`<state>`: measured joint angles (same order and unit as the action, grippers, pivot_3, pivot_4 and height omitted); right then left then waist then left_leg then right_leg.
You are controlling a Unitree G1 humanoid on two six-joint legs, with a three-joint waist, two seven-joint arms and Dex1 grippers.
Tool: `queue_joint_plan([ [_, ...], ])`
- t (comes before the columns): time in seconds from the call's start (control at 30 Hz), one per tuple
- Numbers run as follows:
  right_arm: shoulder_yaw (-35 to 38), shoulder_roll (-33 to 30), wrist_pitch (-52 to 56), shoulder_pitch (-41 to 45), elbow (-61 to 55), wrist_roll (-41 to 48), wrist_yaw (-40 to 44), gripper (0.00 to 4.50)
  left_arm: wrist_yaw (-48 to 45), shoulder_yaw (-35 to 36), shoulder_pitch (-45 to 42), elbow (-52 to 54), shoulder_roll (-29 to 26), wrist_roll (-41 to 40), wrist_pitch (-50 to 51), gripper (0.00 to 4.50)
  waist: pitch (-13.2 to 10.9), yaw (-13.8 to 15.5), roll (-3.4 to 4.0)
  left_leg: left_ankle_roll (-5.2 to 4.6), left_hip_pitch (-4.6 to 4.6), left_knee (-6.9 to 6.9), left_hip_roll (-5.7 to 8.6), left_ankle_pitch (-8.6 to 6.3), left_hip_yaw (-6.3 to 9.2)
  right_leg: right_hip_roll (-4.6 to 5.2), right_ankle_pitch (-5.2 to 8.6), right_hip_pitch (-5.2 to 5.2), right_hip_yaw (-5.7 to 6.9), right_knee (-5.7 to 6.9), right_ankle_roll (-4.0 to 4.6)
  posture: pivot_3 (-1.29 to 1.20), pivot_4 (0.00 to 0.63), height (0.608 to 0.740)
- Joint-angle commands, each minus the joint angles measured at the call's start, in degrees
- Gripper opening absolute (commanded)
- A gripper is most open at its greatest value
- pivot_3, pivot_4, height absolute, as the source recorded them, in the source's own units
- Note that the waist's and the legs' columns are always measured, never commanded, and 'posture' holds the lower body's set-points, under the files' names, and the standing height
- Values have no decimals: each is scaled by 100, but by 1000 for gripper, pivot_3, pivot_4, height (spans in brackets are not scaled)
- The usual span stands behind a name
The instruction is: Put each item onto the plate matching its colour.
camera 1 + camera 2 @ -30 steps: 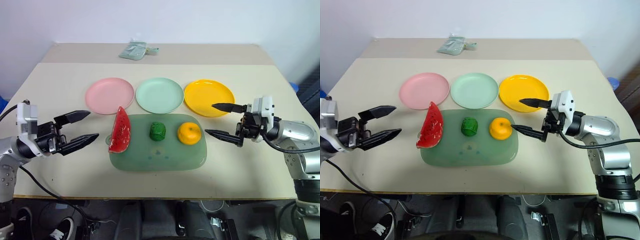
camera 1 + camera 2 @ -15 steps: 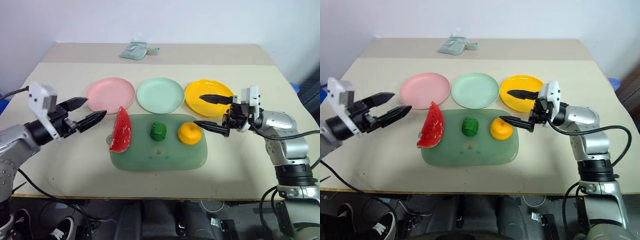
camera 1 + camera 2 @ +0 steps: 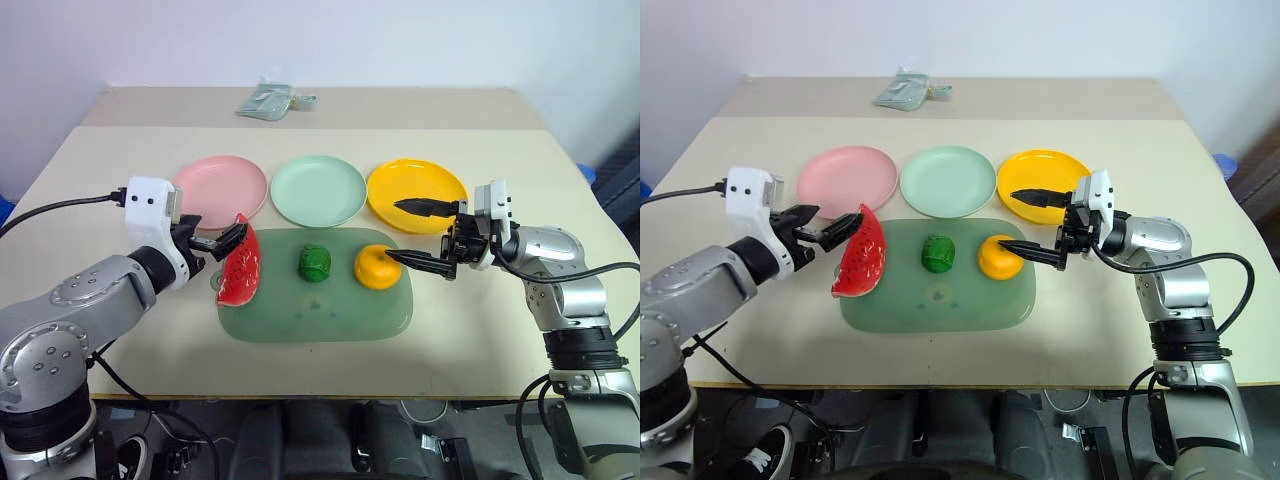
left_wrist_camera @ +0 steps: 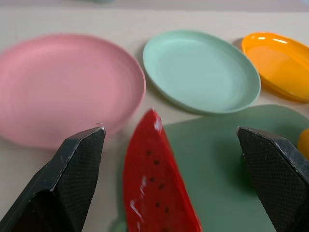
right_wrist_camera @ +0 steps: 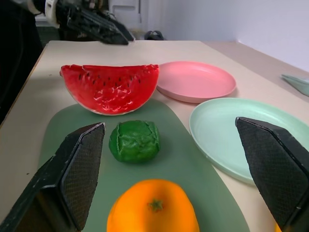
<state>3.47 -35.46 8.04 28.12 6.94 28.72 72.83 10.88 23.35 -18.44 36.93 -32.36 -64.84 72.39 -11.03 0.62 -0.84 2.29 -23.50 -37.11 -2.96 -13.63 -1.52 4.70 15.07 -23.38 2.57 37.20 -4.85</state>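
From the head camera, the red toy watermelon wedge with pale rind (image 3: 241, 262) stands on edge at the left end of the translucent green rounded-rectangle board (image 3: 316, 310), its long axis running from near to far, tilted slightly; the dark green bumpy lump (image 3: 315, 262) sits mid-board and the round toy orange (image 3: 377, 266) at the right end. Behind the board lie three round shallow plastic plates in a row: pink plate (image 3: 218, 190), pale mint green plate (image 3: 318, 189), yellow-orange plate (image 3: 417, 195); a small pale green packet (image 3: 268, 102) lies at the far table edge. The left gripper (image 3: 222, 242) stands spread wide, just beside the wedge's far tip; the right gripper (image 3: 406, 231), also wide apart, hovers just right of the orange, one finger over the yellow-orange plate.

The left wrist camera shows the wedge pointing lengthwise between the parted fingers (image 4: 72, 179), the pink plate beyond.

The right wrist camera shows the orange (image 5: 153, 214) nearest, between the spread fingers (image 5: 77, 179); lump, wedge and left gripper (image 5: 101, 28) behind.
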Motion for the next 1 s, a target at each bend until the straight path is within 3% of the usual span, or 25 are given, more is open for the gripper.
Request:
queue_joint_plan([
  [0.03, 151, -52, -82, -48, -195, 58, -6, 4426, 393, -96, 19, 121, 33, -117, 167, 4500, 0, 11, 0, 0, 0, -1, 0, 0, 0, 0, 0, 1, 0, 0, 0, 0, 150, 740],
  [0.67, 138, -66, 351, -310, -956, 304, -227, 4426, 511, -753, 94, -97, 555, 599, 15, 4500, 0, 8, -1, 0, 0, -2, 2, 0, 0, 0, 1, 2, 0, -2, 2, 0, 150, 740],
  [0.77, 140, -73, 370, -309, -963, 297, -251, 4500, 451, -757, 87, -116, 568, 663, 8, 3624, 0, 8, -1, 0, 0, -1, 2, 0, 0, 0, 1, 2, 0, -2, 2, 0, 150, 740],
  [0.93, 132, -67, 392, -273, -961, 280, -307, 4500, 287, -747, 14, -140, 437, 805, 37, 1267, 0, 17, -1, 0, 0, -1, 2, 0, 0, 0, 1, 2, 0, -2, 2, 0, 150, 740],
  [1.0, 127, -61, 395, -247, -949, 275, -331, 4500, 202, -750, -37, -159, 375, 842, 44, 1267, 0, 12, -1, 0, 0, -2, 2, 0, 0, 0, 1, 3, 1, -2, 2, 0, 150, 740],
])
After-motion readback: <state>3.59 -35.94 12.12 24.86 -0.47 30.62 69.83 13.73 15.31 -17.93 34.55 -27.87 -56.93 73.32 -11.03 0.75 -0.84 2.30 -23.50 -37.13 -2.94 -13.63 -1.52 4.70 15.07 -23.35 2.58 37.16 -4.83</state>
